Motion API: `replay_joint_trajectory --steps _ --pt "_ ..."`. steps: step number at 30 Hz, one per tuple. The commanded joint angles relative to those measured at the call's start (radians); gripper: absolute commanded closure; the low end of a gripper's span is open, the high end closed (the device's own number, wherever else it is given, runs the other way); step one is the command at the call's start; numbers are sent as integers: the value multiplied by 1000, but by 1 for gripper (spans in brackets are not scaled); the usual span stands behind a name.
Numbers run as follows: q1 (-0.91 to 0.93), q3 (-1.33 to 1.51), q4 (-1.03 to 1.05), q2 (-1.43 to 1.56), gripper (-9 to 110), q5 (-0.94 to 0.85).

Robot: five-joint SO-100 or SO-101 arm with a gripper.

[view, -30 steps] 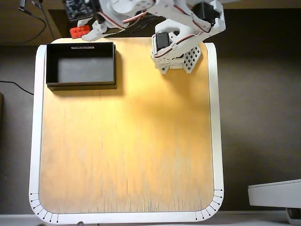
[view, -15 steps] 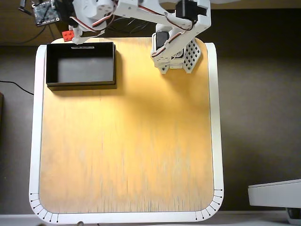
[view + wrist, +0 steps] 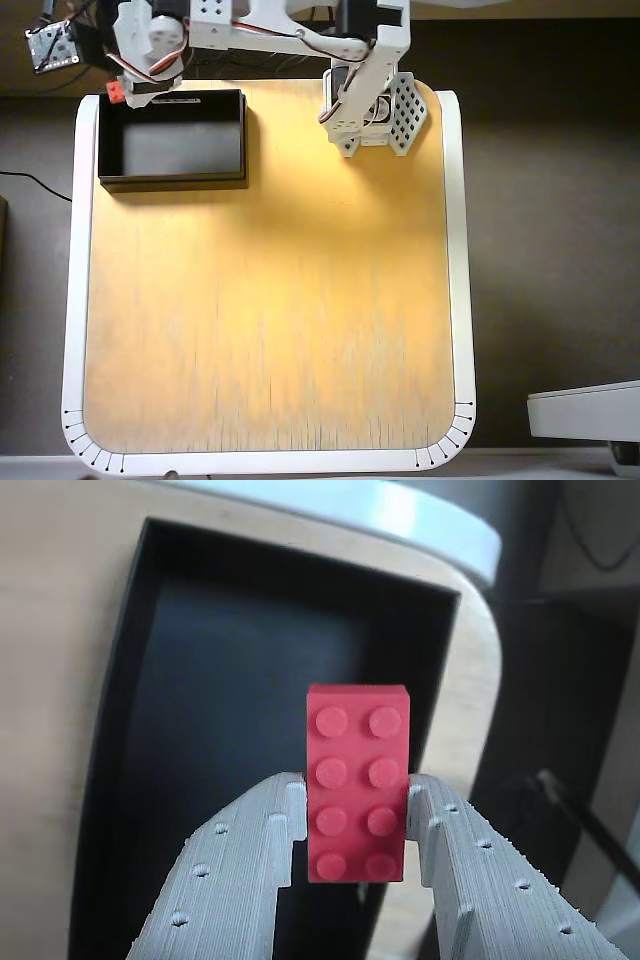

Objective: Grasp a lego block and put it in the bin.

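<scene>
In the wrist view my gripper (image 3: 355, 825) is shut on the red lego block (image 3: 357, 780), studs facing the camera, held between the two grey fingers (image 3: 245, 860). Below it lies the black bin (image 3: 130, 730) with its dark grey floor; the block hangs over the bin's right part. In the overhead view the bin (image 3: 172, 180) stands at the table's far left corner. The arm reaches left along the far edge, and the gripper (image 3: 122, 92) holds the block (image 3: 116, 95) just over the bin's far left corner. A white label (image 3: 178, 100) shows on the bin's far rim.
The arm's base (image 3: 375, 110) stands toward the far right corner of the wooden table (image 3: 270, 300), which has a white rim (image 3: 455, 250). A small circuit board with cables (image 3: 50, 45) lies beyond the far left corner. A white object (image 3: 585, 410) sits off the table at lower right.
</scene>
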Motion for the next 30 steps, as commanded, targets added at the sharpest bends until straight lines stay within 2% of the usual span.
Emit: replay_joint_trajectory --steps 1,14,26,30 --pt "-5 -127 -46 -28 101 -9" --pt "-87 -124 -69 -181 101 -109" --pt "-84 -103 -8 -149 101 -66" --pt "-83 -18 0 -86 101 -35"
